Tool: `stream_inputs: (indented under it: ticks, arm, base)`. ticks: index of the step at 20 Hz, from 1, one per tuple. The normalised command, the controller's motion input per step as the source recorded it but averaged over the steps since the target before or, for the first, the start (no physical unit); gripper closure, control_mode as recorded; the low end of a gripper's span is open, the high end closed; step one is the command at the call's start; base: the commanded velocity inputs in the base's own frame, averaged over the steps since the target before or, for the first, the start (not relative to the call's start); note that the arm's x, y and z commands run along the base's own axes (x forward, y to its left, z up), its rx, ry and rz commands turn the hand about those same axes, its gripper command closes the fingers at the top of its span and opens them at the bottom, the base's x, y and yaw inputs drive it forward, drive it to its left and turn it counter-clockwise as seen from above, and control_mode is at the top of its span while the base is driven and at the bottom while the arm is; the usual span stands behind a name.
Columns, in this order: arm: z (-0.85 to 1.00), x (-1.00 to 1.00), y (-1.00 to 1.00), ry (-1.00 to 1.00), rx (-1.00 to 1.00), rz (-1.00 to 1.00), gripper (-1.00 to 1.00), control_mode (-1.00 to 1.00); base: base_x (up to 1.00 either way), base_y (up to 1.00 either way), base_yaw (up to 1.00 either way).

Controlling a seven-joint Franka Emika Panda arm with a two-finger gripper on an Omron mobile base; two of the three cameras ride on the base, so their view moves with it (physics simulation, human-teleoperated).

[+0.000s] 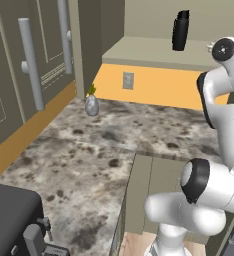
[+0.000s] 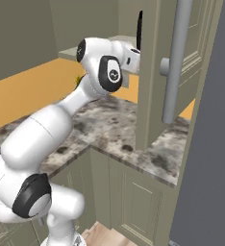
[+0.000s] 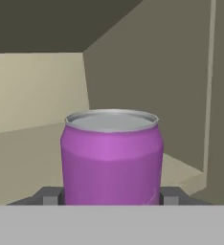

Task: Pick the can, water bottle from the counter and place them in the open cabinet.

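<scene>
The purple-magenta can (image 3: 112, 158) with its silver top stands upright between my two dark fingertips (image 3: 49, 196), and my gripper (image 3: 109, 196) is shut on it. Behind it I see the cabinet's beige shelf (image 3: 28, 153) and back wall. The black water bottle (image 1: 180, 30) stands upright on the cabinet shelf (image 1: 139, 50); a thin black edge of the bottle (image 2: 140, 29) peeks past the open door. My arm (image 2: 105, 67) reaches up toward the cabinet, and the hand goes behind the door edge.
The open olive-green door (image 2: 153, 72) with its long grey bar handle (image 2: 174, 62) hangs just right of my hand. A small grey vase (image 1: 91, 105) sits on the granite counter (image 1: 89, 150) below the shelf. A dark appliance (image 1: 9, 220) occupies the near left corner.
</scene>
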Motion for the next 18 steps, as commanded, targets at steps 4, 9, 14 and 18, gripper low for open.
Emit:
stream_inputs:
  ticks: [4, 9, 14, 18]
  arm:
    - [-0.10, 0.36, -0.10, -0.02, -0.04, 0.00, 1.00, -1.00]
    - [0.00, 0.42, -0.19, 0.00, -0.01, 0.00, 1.00, -1.00]
    - [0.00, 0.41, -0.22, 0.00, -0.01, 0.00, 1.00, -1.00]
    - [-0.02, 0.39, -0.17, 0.00, 0.00, 0.00, 1.00, -1.00]
  base:
    - [0.00, 0.00, 0.00]
    - [0.00, 0.00, 0.00]
    - [0.00, 0.00, 0.00]
    - [0.00, 0.00, 0.00]
